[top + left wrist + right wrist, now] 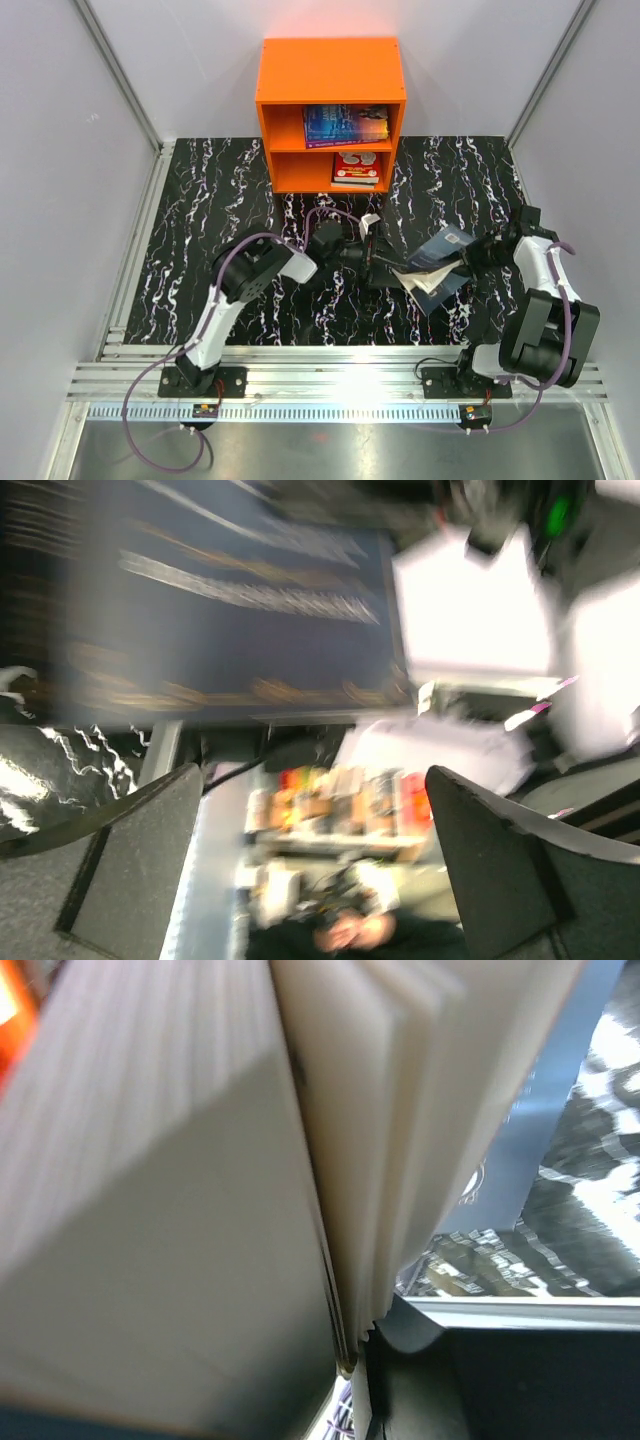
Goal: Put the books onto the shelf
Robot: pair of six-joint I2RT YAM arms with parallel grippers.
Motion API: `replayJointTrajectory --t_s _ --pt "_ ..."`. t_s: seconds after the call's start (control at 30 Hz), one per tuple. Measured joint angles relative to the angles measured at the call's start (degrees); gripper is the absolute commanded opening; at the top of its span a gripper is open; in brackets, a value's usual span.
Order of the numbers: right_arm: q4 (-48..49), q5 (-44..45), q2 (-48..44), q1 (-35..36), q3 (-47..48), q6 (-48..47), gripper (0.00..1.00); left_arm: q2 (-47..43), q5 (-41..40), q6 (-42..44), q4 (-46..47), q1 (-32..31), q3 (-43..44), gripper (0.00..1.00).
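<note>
The pale pages of the dark blue book (200,1210) fill the right wrist view, hiding the fingers. From above, the right claw (475,252) pinches that book's right edge; it hangs tilted and splayed open over the bench (200,200), right of centre. The left claw (310,790) is spread wide just beside the book, its view blurred. At the far edge, the shelf (330,70) holds other books (345,125) in both compartments, their titles unreadable.
</note>
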Motion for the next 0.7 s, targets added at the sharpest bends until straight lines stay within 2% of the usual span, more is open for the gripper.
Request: replayJointTrajectory --t_s 0.13,0.2,0.27,0.4,0.47,0.57,0.7 --pt "-0.4 -2.5 -2.5 0.9 1.0 1.4 0.0 6.0 -0.7 -9.1 5.5 1.4 -0.1 0.99" --pt "-1.4 -2.8 -3.9 0.9 1.2 1.6 0.0 6.0 -0.7 -8.5 5.7 1.6 -1.5 0.99" --pt "-3.4 -2.6 -5.3 1.0 1.7 1.3 0.0 3.8 -0.7 -4.0 3.8 1.9 -3.4 0.99" --pt "-7.5 -2.5 -8.9 1.2 2.6 0.2 0.0 -6.8 -3.9 14.0 -19.1 4.2 -3.8 0.99" --pt "-8.7 -2.8 -10.8 1.6 2.5 0.3 0.0 -11.0 -7.1 22.9 -30.1 5.4 -0.7 0.99" --pt "-9.1 -3.7 -14.3 2.7 1.6 1.1 0.0 -12.7 -9.4 30.0 -37.3 6.1 4.4 0.99" --pt "-8.9 -6.2 -17.9 3.4 0.3 3.3 0.0 -11.2 -9.7 33.2 -42.1 4.6 8.0 0.94"
